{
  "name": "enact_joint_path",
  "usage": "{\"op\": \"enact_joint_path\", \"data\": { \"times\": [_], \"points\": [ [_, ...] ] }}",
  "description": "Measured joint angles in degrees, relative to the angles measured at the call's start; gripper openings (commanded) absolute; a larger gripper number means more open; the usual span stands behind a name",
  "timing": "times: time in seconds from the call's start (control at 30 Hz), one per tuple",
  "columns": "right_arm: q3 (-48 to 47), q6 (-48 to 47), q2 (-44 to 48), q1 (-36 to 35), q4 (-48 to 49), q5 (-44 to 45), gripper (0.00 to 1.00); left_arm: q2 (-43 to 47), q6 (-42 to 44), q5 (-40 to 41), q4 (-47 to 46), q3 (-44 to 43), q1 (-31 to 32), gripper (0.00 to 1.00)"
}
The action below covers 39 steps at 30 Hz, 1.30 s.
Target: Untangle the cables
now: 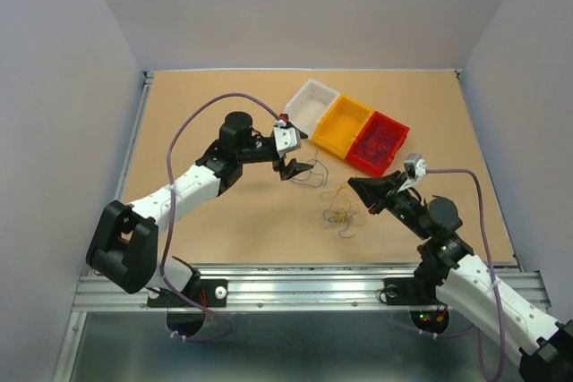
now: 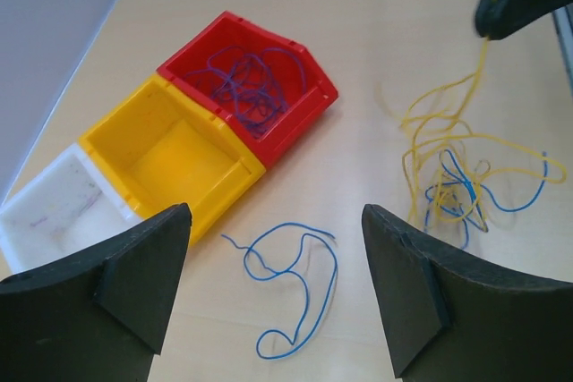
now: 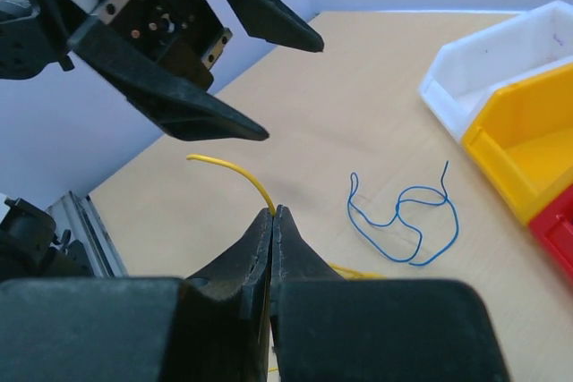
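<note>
Now draw the yellow wire [image 3: 235, 170] slowly up and away from the tangled cables [image 2: 461, 187], watching for blue loops dragged along. Stop at any snag; never jerk. If needed, lower the left jaws onto the tangle to pin it during the pull. Note the right jaws pinched fully shut on the yellow wire, gripped at the very tips, with a short free end curling out beyond them. Find the cables on the bench [image 2: 376, 42] below the right jaws, joined to them by the held wire. Note the left jaws spread wide, empty, touching nothing, poised over a loose blue wire [image 2: 300, 285] lying between and below them. Leave the red bin [image 2: 300, 123], ahead of the left jaws and holding blue wires, for sorting.
</note>
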State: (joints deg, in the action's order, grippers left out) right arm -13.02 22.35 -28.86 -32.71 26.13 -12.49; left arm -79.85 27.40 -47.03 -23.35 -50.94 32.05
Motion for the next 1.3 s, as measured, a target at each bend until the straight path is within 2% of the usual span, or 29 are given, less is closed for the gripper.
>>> {"op": "enact_joint_path", "data": {
  "times": [0.13, 0.4, 0.5, 0.73, 0.93, 1.0, 1.1, 1.13, 1.2, 1.3],
  "points": [
    [0.00, 0.66, -2.32, 0.00, 0.33, 0.04, 0.00, 0.76, 2.23, -4.22, -0.13, 0.76, 1.16, 0.89],
    [0.00, 2.97, -6.38, 0.00, 4.33, -1.44, 0.01, -1.16, 5.27, -4.81, 0.09, 1.64, 7.78, 0.87],
    [0.00, 3.41, -6.45, 0.00, 5.86, -1.97, 0.01, -3.30, 6.49, -4.26, 0.79, 1.64, 9.90, 0.84],
    [-0.07, 3.63, -6.54, 0.00, 7.67, -2.58, 0.00, -9.92, 8.15, -2.60, 3.80, 0.11, 12.98, 0.66],
    [-0.09, 3.61, -7.69, 0.00, 8.04, -2.99, 0.00, -12.57, 7.28, -2.43, 4.76, -2.23, 13.22, 0.63],
    [-0.11, 3.61, -8.00, 0.00, 8.15, -3.23, 0.01, -12.55, 6.51, -2.25, 4.20, -2.45, 13.20, 0.54],
    [-0.24, 3.63, -8.04, 0.00, 8.17, -3.89, 0.00, -12.07, 5.35, -1.84, 3.67, -2.45, 13.22, 0.31],
    [-0.44, 3.65, -8.09, 0.00, 8.24, -4.22, 0.01, -11.76, 5.07, -1.68, 3.43, -2.45, 13.22, 0.18],
    [-0.83, 3.76, -8.20, 0.00, 8.55, -4.74, 0.01, -10.80, 4.39, -1.27, 2.93, -2.45, 13.20, 0.07],
    [-1.92, 4.04, -8.31, 0.00, 8.96, -5.42, 0.01, -9.49, 3.82, -0.57, 2.64, -2.45, 13.20, 0.02]
  ]
}}
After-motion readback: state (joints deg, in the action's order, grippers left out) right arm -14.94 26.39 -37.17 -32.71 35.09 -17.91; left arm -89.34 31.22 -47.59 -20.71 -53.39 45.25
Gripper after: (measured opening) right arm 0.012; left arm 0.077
